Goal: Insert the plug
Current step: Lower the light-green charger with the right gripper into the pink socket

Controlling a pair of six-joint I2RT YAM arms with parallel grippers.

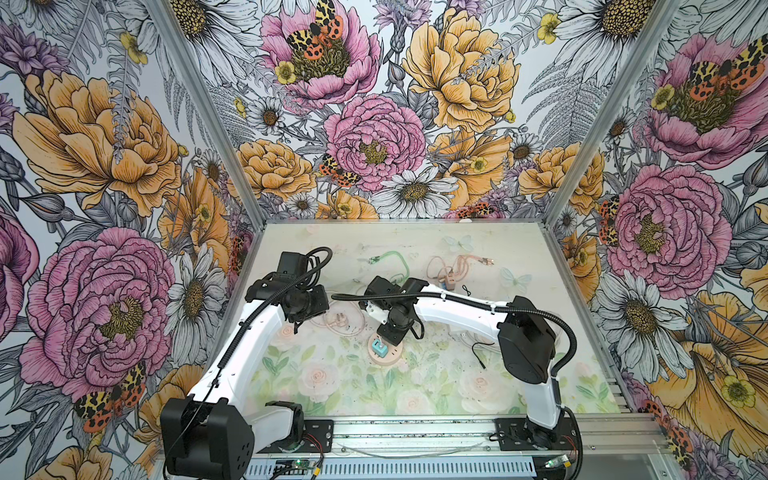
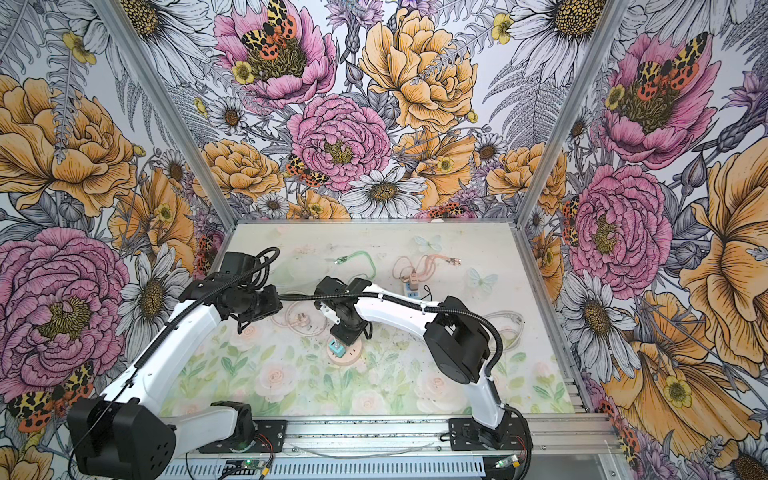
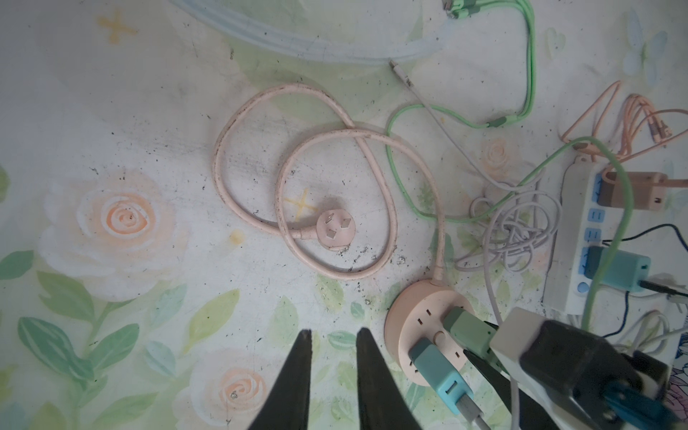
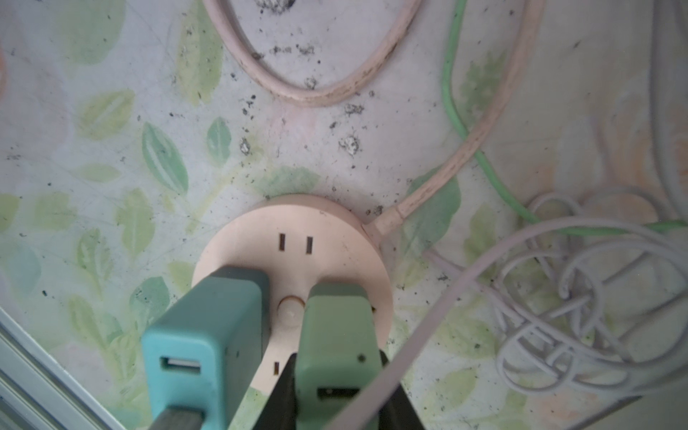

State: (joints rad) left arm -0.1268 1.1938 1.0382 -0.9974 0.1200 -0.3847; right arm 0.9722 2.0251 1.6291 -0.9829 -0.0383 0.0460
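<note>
A round pink socket hub [image 4: 294, 223] lies on the floral mat, seen in both top views [image 1: 388, 360] [image 2: 348, 358]. A teal plug [image 4: 204, 335] [image 3: 439, 368] stands in it. Beside that stands a green plug [image 4: 335, 327] [image 3: 469, 331], its base against the hub's face and its prongs hidden. My right gripper [image 4: 337, 363] [image 1: 392, 332] is shut on the green plug, one black finger on each side. In the top views the green plug is hidden under that gripper. My left gripper [image 3: 333, 333] [image 1: 297, 326] hovers left of the hub, open a little, with nothing between its fingers.
The hub's pink cord loops behind it and ends in a loose three-pin plug [image 3: 335, 231]. A tangled white cable [image 3: 521, 231], a green cable [image 3: 528, 74] and a white power strip [image 3: 580, 238] with plugs lie on the right. Metal frame rails edge the mat.
</note>
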